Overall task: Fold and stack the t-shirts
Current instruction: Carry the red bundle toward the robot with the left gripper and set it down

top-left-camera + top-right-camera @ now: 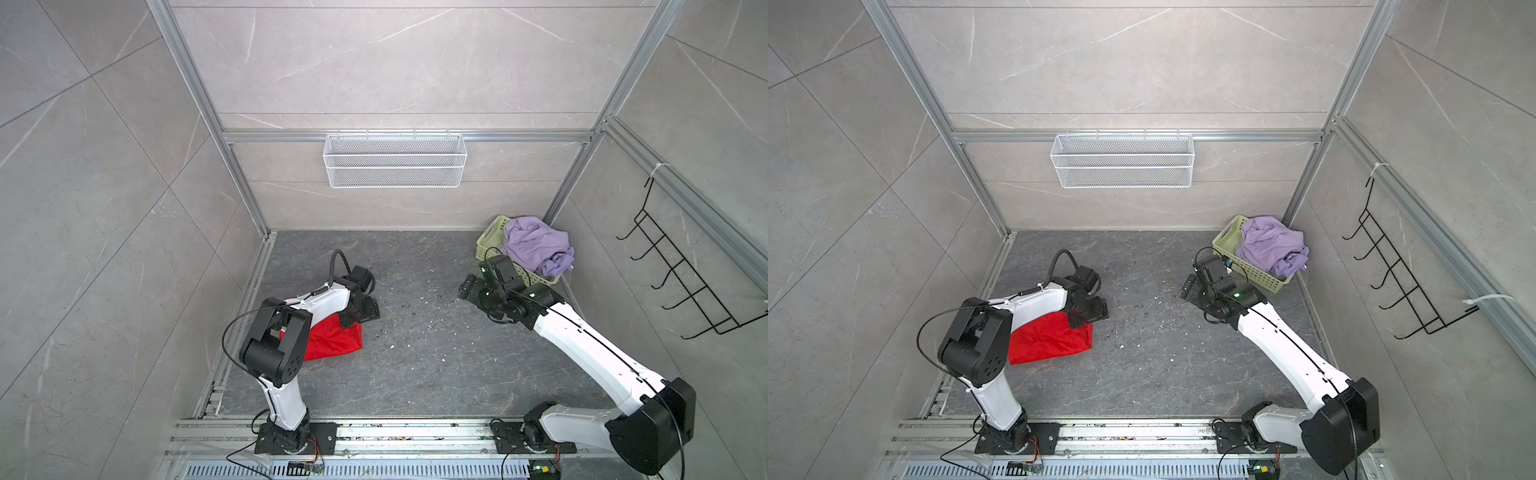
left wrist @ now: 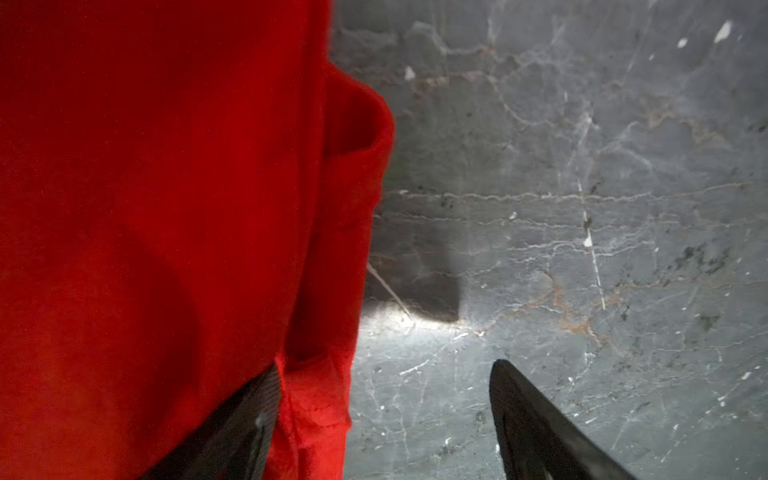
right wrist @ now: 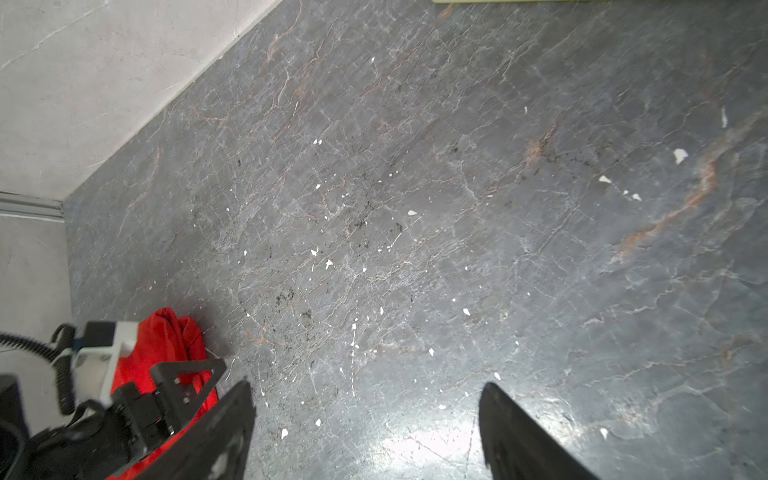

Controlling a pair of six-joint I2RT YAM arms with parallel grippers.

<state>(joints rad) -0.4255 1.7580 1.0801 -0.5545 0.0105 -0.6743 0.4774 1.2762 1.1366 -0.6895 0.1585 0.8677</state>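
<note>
Left gripper (image 2: 386, 368) wide open at my red t-shirt (image 2: 145, 208), holding nothing; right gripper (image 3: 368, 384) open, empty too; lilac t-shirt (image 1: 536, 245) in green basket (image 1: 489, 240).

red t-shirt (image 1: 332, 343) partly hidden under left arm (image 1: 320, 301), cropped in wrist view

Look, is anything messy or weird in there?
Yes. The lilac t-shirt is a crumpled heap spilling over the rim of the green basket in the far right corner, not folded. Small white flecks are scattered over the dark tabletop. The red t-shirt looks folded.
</note>
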